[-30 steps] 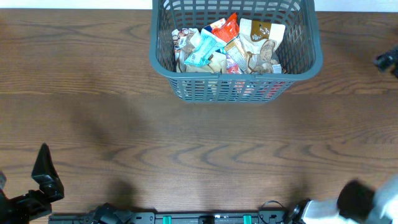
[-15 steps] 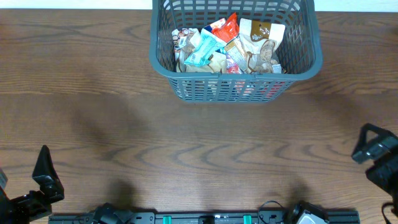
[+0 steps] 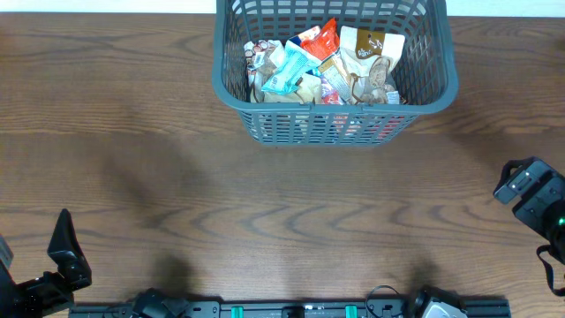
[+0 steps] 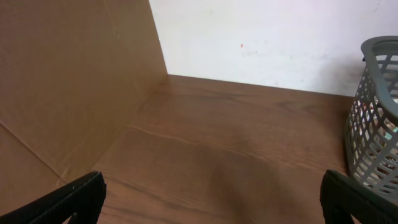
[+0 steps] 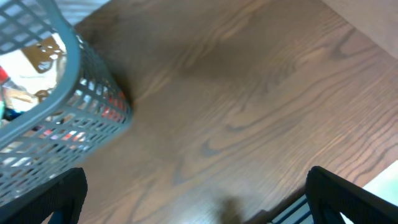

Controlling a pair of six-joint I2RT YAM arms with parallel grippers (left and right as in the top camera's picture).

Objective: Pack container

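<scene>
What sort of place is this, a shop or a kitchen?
Probably a lab test bench: a dark wood-grain table, a plain white wall beside a brown cardboard panel, and a grey-green slotted plastic basket holding snack packets.

Desk (image 3: 265, 212): dark brown, wavy wood grain all across. Basket (image 3: 334, 125) at top centre, grey-green, slotted lattice walls. Inside, an orange-red packet (image 3: 323, 37), a pale teal packet (image 3: 287, 72) and a cream-and-brown packet (image 3: 371, 46); red glints through the lattice, lower right. Left wrist view: tan cardboard (image 4: 62, 93) on the left, white wall (image 4: 261, 43) up top. Left gripper (image 4: 214, 202) black, right gripper (image 5: 196, 199) black too.
</scene>
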